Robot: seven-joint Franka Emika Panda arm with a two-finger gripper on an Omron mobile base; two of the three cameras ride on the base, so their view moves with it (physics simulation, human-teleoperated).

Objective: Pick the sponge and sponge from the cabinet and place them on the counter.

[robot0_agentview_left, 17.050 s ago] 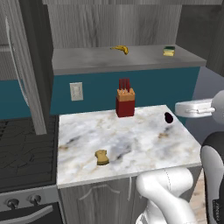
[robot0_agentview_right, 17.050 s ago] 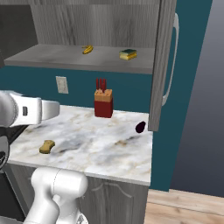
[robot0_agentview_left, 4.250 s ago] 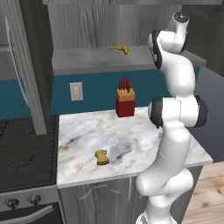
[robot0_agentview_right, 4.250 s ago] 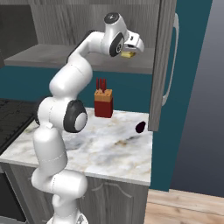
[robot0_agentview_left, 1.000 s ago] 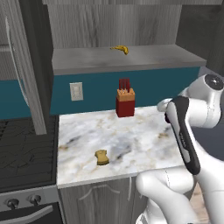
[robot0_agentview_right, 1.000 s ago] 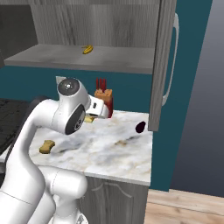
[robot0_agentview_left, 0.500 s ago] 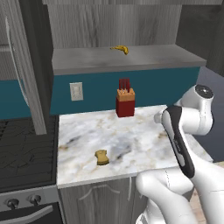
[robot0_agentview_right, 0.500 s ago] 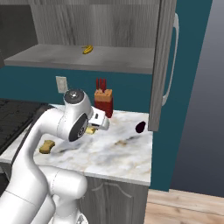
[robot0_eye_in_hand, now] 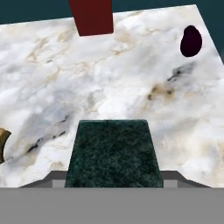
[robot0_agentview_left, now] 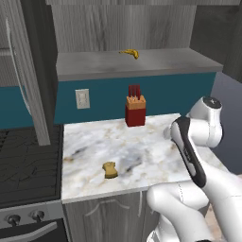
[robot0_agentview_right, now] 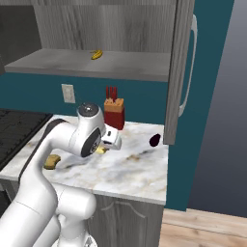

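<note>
My gripper (robot0_agentview_right: 110, 140) is shut on the rectangular sponge (robot0_eye_in_hand: 112, 153), whose dark green top faces the hand camera; a bit of its yellow body (robot0_agentview_right: 100, 150) shows under the hand. It hangs low over the middle of the marble counter (robot0_eye_in_hand: 131, 87); whether it touches the slab I cannot tell. The tan-yellow sponge (robot0_agentview_left: 109, 169) with the pinched waist lies on the counter near its front left, also seen as a tan sponge (robot0_agentview_right: 51, 161) beside my arm. The cabinet shelf (robot0_agentview_left: 142, 66) stands open above.
A banana (robot0_agentview_left: 129, 52) lies on the shelf. A red knife block (robot0_agentview_right: 114, 115) stands at the counter's back and a dark purple lump (robot0_agentview_right: 155, 140) near its right edge. The open cabinet door (robot0_agentview_right: 178, 72) hangs at the right. The black stovetop (robot0_agentview_left: 23, 151) borders the counter's left.
The hand has come lower over the counter with the green-topped sponge in its grip, and the arm has folded further down. The tan sponge has stayed where it lay.
</note>
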